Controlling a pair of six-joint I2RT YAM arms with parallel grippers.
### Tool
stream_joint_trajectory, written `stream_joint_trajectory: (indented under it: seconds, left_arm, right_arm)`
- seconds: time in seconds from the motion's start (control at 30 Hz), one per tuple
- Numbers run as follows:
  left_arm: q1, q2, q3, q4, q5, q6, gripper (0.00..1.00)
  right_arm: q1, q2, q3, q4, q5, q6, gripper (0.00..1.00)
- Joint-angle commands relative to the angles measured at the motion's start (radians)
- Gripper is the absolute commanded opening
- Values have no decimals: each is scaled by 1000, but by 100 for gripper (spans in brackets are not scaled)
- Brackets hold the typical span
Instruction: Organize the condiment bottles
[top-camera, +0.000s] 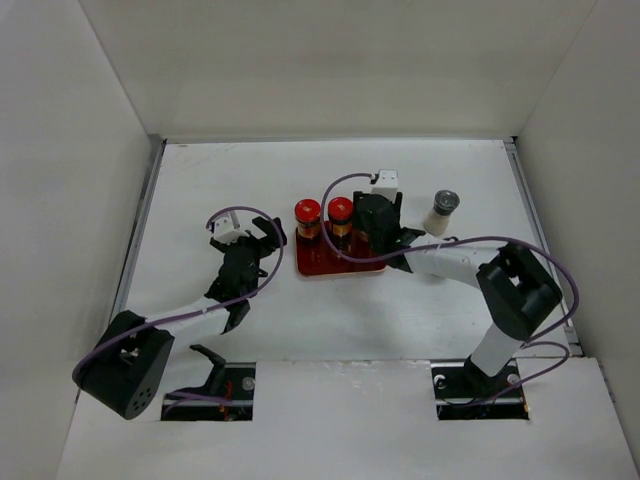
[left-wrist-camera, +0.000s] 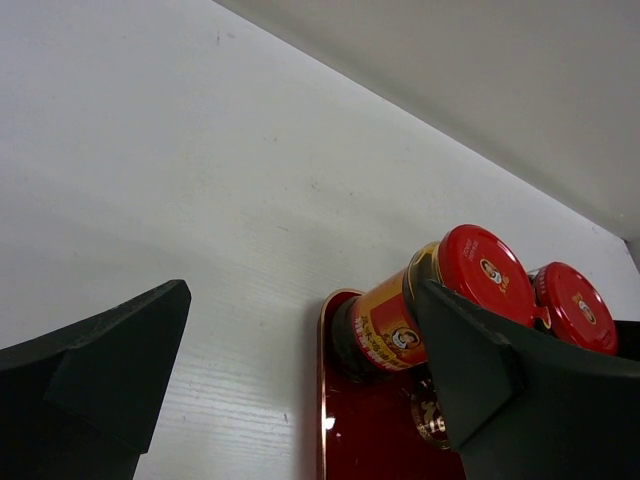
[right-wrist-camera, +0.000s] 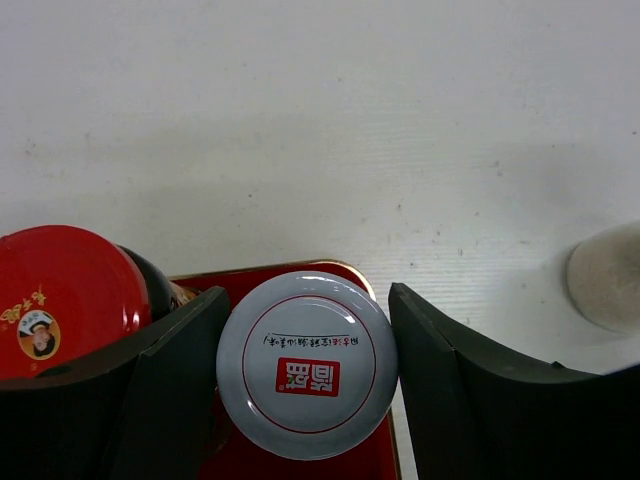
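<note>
Right gripper (right-wrist-camera: 308, 300) is reaching down over the right end of a flat red rectangular tray (top-camera: 318, 268). Its two dark fingers (right-wrist-camera: 170, 385) are sitting close on either side of a small round jar with a grey-silver cap (right-wrist-camera: 307, 378). The cap is overlapping both inner finger edges, so the jaws are narrowed onto the jar and appear to be gripping it. The contact itself is hidden under the cap. The jar is standing upright over a rounded corner of the tray; cannot tell whether it is resting on the tray or lifted.

Two glass jars with dark brown contents and yellowish labels are standing side by side on the tray's left part: the left red-capped jar (top-camera: 307, 212) and the right red-capped jar (top-camera: 340, 210). The latter is just beside the right gripper.

A second grey-capped jar (top-camera: 443, 208) is standing alone on the white table (top-camera: 200, 180), off the tray, near its right side.

Left gripper (top-camera: 262, 232) is hovering just left of the tray, fingers spread wide, holding nothing.
</note>
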Motion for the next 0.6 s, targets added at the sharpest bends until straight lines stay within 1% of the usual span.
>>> stream_joint_trajectory:
  seconds: [0.0,0.1,0.17,0.27,0.3,0.43,0.57]
  left_arm:
    - [5,-32,-15,43,-4,-9,99]
    - [7,-18,-9,36,8,-9,99]
    - [4,-32,-12,40,13,-9,99]
    - [1,-11,-6,45,16,-9,99]
    - [1,-8,-4,43,22,-9,99]
    - [2,-23,-10,46,27,-10,99]
    - [4,-3,-4,53,38,-12,99]
  right_arm:
    - [1,9,64,150,3,15,55]
    - [-9,26,55,165,-5,35,57]
    - [-19,41,60,162,-22,41,60]
    - [-19,28,40,161,-17,64,74]
    - [-22,21,38,156,-14,67,77]
    - [-32,-35,23,95,10,72,81]
    - [-51,-129,-47,75,56,69,81]
